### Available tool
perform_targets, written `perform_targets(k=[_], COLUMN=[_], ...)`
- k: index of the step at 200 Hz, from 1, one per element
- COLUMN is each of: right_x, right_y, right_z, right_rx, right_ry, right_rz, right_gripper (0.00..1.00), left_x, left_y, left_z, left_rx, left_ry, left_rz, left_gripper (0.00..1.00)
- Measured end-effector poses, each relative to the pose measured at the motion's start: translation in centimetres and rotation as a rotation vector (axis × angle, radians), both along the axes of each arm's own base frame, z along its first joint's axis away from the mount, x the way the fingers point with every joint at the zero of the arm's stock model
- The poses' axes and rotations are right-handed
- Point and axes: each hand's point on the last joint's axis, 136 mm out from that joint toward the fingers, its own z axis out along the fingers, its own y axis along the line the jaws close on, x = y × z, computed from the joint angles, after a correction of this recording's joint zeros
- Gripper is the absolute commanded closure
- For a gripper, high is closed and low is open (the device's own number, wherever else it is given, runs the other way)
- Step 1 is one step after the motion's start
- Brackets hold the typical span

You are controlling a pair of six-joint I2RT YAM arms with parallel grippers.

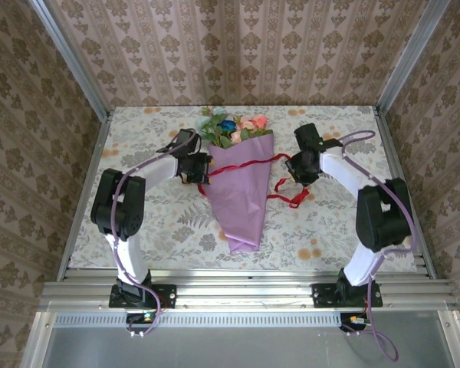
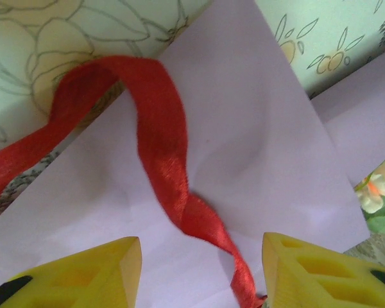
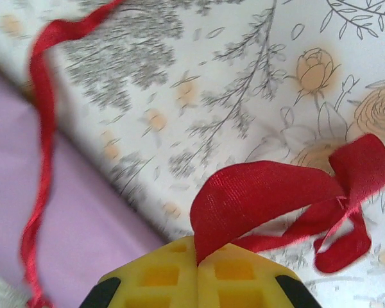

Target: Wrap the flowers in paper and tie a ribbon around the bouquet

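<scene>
Since the flowers [image 1: 234, 126] are already rolled in paper, the bouquet [image 1: 241, 192] lies in the middle of the table [image 1: 138, 230] in the top view. Its pointy end faces the arms and the blooms poke out at the far end. The ribbon [image 1: 249, 164] runs across it, which looks like the right spot for tying. The left gripper [image 1: 197, 169] sits at the bouquet's left side and the right gripper [image 1: 295, 178] at its right side, one for each end of the ribbon. More ribbon lies in loops near the right gripper.

From the left wrist, the left gripper [image 2: 202, 273] is about half open. Its yellow fingers [image 2: 99, 279] stand apart over the paper [image 2: 263, 141]. The ribbon [image 2: 160, 135] twists across the paper and passes between them, but they are not pinching it, so this hand holds nothing. It looks ready to close on that strand.

From the right wrist, the right gripper [image 3: 197, 260] is squeezed tight on the ribbon [image 3: 269, 192], which curls up out of its fingers. The rest trails over the table [image 3: 244, 83] to the paper [image 3: 77, 218]. Holding this end probably stops it from sliding while a knot is made.
</scene>
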Motion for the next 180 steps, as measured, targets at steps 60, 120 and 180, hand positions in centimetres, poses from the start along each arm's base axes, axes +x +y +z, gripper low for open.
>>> perform_targets(k=[60, 120, 180], right_x=[0.7, 2.7, 5.9], right_y=[1.8, 6.2, 11.8], right_z=[5.5, 9.8, 12.1], right_rx=[0.01, 0.071, 0.123], right_ry=[-0.188, -0.336, -0.421], right_rz=[0.116, 0.227, 0.327], right_gripper=[1.0, 1.0, 1.0], left_x=[0.1, 0.9, 0.7], left_y=[0.1, -0.3, -0.7], left_z=[-2.3, -1.8, -1.7], left_rx=[0.005, -0.013, -0.029], left_ry=[0.06, 0.052, 0.055], left_rz=[0.018, 0.028, 0.013], left_gripper=[0.59, 0.81, 1.0])
